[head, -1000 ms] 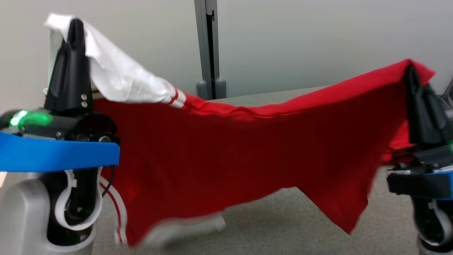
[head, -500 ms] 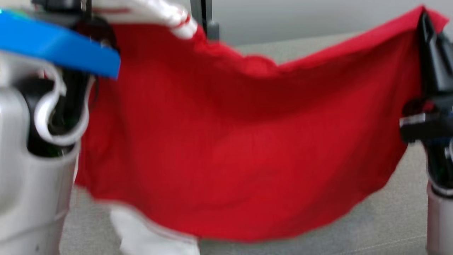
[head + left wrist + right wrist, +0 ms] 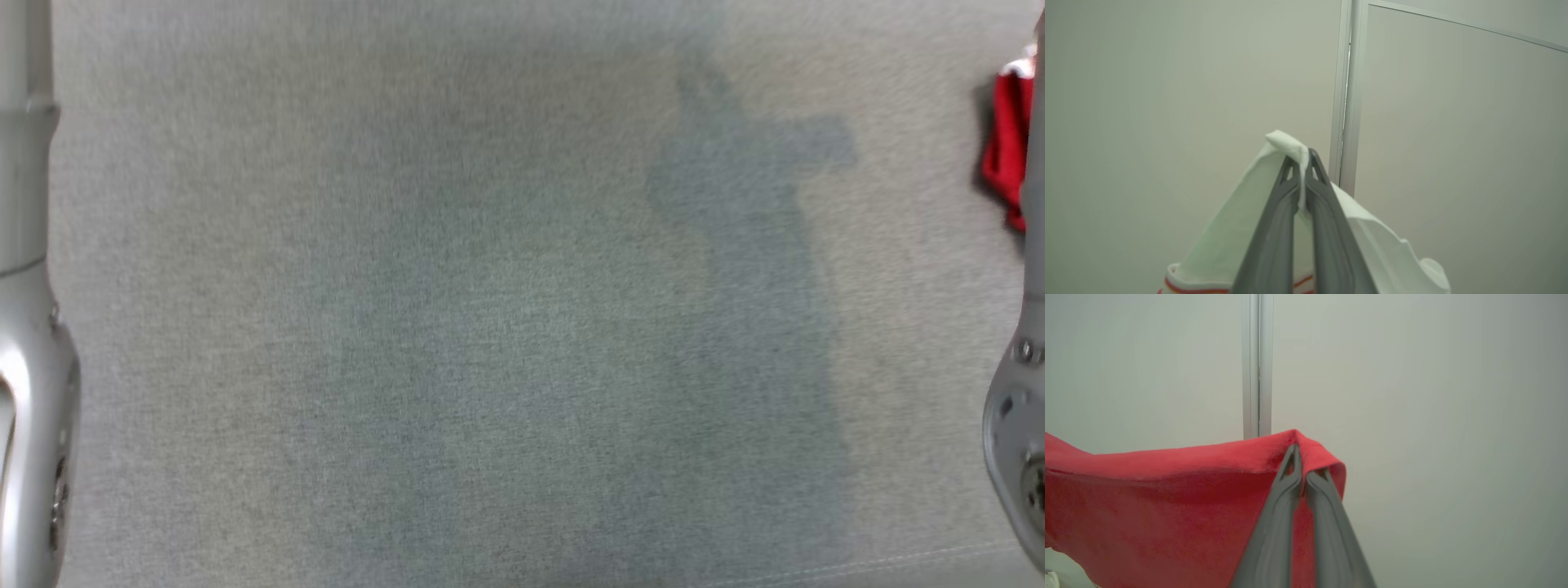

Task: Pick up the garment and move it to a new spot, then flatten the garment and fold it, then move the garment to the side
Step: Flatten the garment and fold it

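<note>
The left gripper (image 3: 1301, 158) pinches the white sleeve (image 3: 1229, 241) and the right gripper (image 3: 1307, 460) pinches the red hem (image 3: 1316, 455), jaws pressed together, so the garment (image 3: 1147, 490) hangs spread between them, likely for laying flat. Part of it shows at the right edge of the grey surface (image 3: 490, 327); a metal post (image 3: 1257, 363) stands behind.

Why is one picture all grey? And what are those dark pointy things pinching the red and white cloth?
This is a robot with two arms. The grey picture is from its head camera, looking down at a grey surface; the pale shapes at the sides are its left forearm and right forearm. The other two are from wrist cameras. The dark things are finger pairs: the left gripper is shut on the white end of a garment, the right gripper on its red end.
</note>
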Motion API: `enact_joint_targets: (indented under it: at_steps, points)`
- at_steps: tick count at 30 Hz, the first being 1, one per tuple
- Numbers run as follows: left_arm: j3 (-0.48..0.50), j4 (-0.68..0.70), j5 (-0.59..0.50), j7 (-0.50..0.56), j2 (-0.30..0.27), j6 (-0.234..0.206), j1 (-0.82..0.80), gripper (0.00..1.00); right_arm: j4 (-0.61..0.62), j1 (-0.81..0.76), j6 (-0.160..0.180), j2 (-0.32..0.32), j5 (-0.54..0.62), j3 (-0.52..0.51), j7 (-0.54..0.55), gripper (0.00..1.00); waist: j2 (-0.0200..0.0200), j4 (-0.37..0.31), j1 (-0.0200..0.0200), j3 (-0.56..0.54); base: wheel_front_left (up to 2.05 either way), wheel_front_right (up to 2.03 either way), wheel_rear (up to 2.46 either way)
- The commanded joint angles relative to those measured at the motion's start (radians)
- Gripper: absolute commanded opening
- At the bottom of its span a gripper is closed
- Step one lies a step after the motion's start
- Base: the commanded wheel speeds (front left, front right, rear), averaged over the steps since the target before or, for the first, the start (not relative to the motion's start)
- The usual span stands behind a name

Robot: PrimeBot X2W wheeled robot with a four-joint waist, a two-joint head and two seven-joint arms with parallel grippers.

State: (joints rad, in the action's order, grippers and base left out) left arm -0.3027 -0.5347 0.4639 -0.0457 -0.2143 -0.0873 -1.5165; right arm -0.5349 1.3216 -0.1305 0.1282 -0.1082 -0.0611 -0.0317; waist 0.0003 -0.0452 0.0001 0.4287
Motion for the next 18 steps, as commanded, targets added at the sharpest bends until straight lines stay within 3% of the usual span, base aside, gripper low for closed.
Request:
enact_joint_targets:
  at_steps: [1, 10, 18]
  points:
    - [-0.007, -0.045, -0.008, -0.036, 0.017, 0.011, -0.020, 0.00, -0.058, 0.040, -0.001, -0.011, 0.031, -0.009, -0.029, 0.00, -0.0003, 0.038, -0.0001, 0.056, 0.00, 0.00, 0.00]
    - [-0.002, -0.248, 0.033, -0.187, 0.088, 0.073, -0.001, 0.00, -0.367, 0.110, -0.001, -0.020, 0.153, -0.056, -0.182, 0.00, -0.0003, 0.104, -0.0001, 0.252, 0.00, 0.00, 0.00]
    - [0.036, -0.243, 0.068, -0.220, 0.089, 0.144, 0.124, 0.00, -0.442, 0.062, 0.000, -0.029, 0.109, -0.071, -0.233, 0.00, -0.0003, 0.090, -0.0001, 0.294, 0.00, 0.00, 0.00]
